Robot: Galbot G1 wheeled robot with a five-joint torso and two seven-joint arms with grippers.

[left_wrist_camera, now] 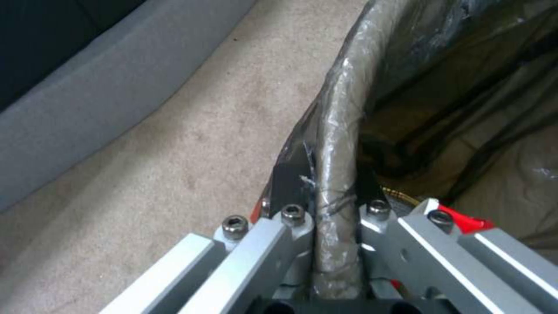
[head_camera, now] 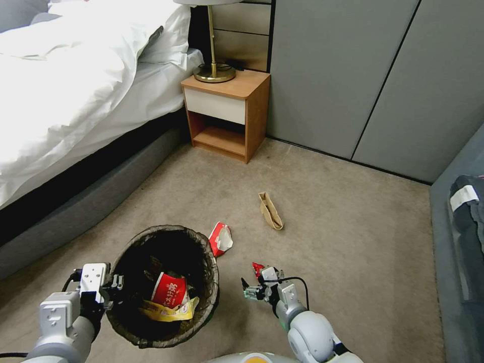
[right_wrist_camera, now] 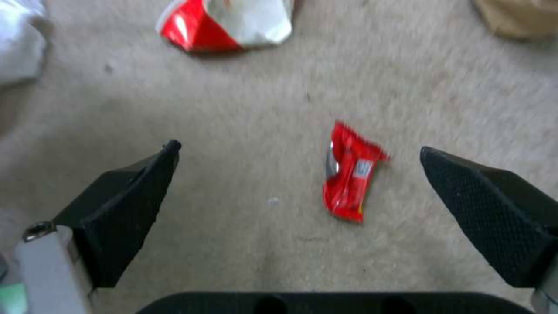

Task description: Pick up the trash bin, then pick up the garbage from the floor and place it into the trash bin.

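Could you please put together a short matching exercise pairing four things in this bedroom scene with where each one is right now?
Things:
1. small red wrapper
2. brown paper bag
3. red cup
4. left gripper

Places or states:
a. inside the trash bin
b. clamped on the trash bin's rim
c. on the carpet between the open fingers of the right gripper
d. lying alone on the carpet, out toward the nightstand

Pairs: 1-c, 2-d, 3-a, 4-b
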